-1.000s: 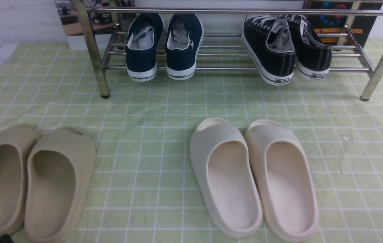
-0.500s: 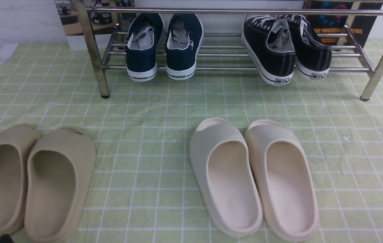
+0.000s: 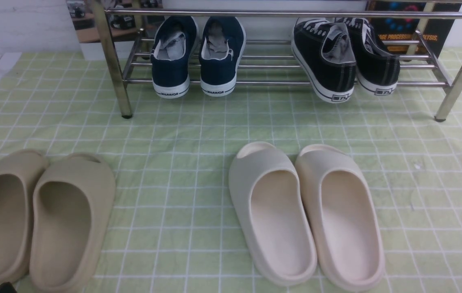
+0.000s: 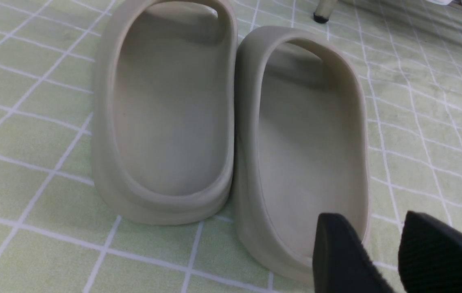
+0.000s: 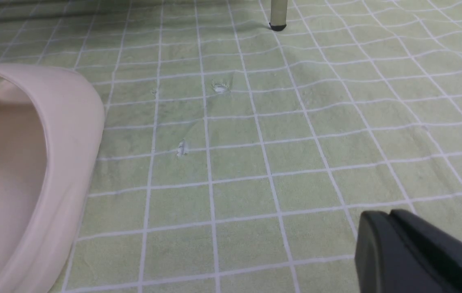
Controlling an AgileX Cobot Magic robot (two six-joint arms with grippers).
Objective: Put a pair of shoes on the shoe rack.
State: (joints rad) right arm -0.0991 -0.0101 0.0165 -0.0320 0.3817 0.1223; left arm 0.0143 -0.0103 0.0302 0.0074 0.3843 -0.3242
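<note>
On the rack's (image 3: 271, 83) lower bars, resting black sneakers (image 3: 324, 61) side by side, heels overhanging, likely because the task's placing is finished. Holding nothing: left gripper (image 4: 371, 240) standing spread near a beige slipper (image 4: 304, 142), right gripper (image 5: 393, 215) with fingertips pressed together, probably idling. Reading "WARRIOR" on navy shoes' (image 3: 174, 61) heels; black heel labels staying illegible.

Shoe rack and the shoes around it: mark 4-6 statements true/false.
1. The black sneakers rest on the shoe rack. True.
2. The beige slippers sit right of the cream slippers. False: they sit left.
3. The navy sneakers are on the floor cloth. False: they are on the rack's lower shelf.
4. The cream slippers stand in front of the rack. True.
5. The left hand is shut. False: it is open.
</note>
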